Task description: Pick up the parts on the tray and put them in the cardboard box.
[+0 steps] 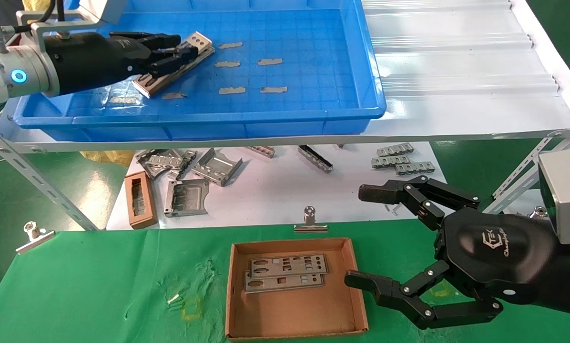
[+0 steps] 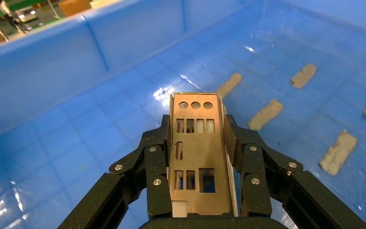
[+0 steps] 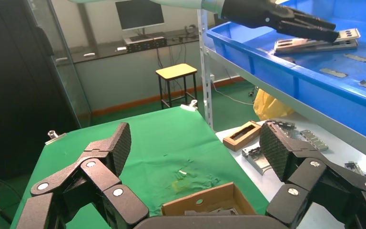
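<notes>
Right end effector point(image 1: 359, 236) nearest, fingers spread wide and empty, hovering just beside the cardboard box point(image 1: 294, 328) on the green worktop point(image 1: 99, 286). Two plates point(image 1: 285, 272) lie in the box, overlapping. Left end effector point(image 1: 182, 50) is in the blue tray point(image 1: 313, 95), clenched on a small stack of plates point(image 2: 195, 157); exact count unclear.

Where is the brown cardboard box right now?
In the head view, the cardboard box sits low and centre on the green cloth, holding two plates. The open right gripper hovers beside it on the right.
</notes>
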